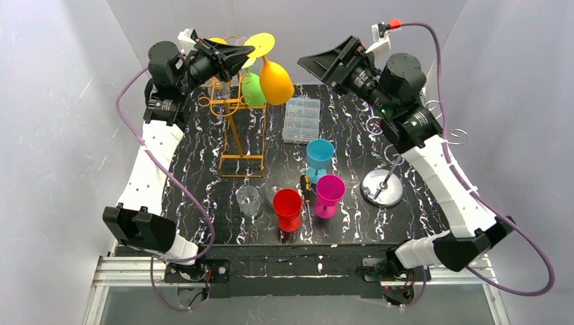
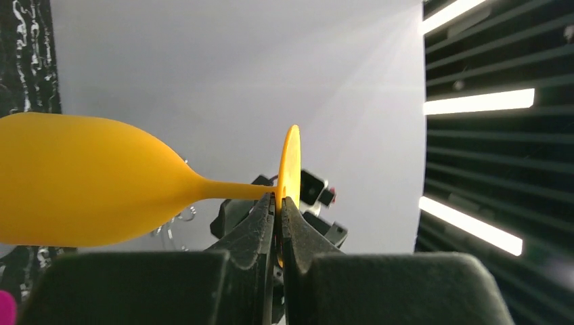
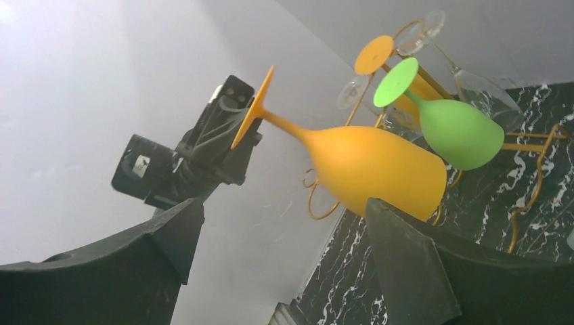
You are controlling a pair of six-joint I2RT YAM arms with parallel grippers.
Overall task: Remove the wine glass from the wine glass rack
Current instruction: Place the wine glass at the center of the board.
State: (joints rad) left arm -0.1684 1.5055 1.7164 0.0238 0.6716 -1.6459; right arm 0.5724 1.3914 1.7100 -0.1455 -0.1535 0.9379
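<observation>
Beside the rack [image 1: 233, 132], left pincer [image 2: 277, 200] grips orange glass [image 2: 88, 179] (by its foot).

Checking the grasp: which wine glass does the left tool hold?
The orange wine glass, foot pinched in the left tool; the green glass hangs on the rack.

We see a clear compartment box [image 1: 302, 120] on the marbled table [image 1: 203, 196]. A screwdriver [image 1: 307, 191] (yellow-and-black handle) lies well apart from it.

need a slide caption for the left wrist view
Left fingers shut on the foot of the yellow wine glass, held sideways, bowl to the left.
</observation>
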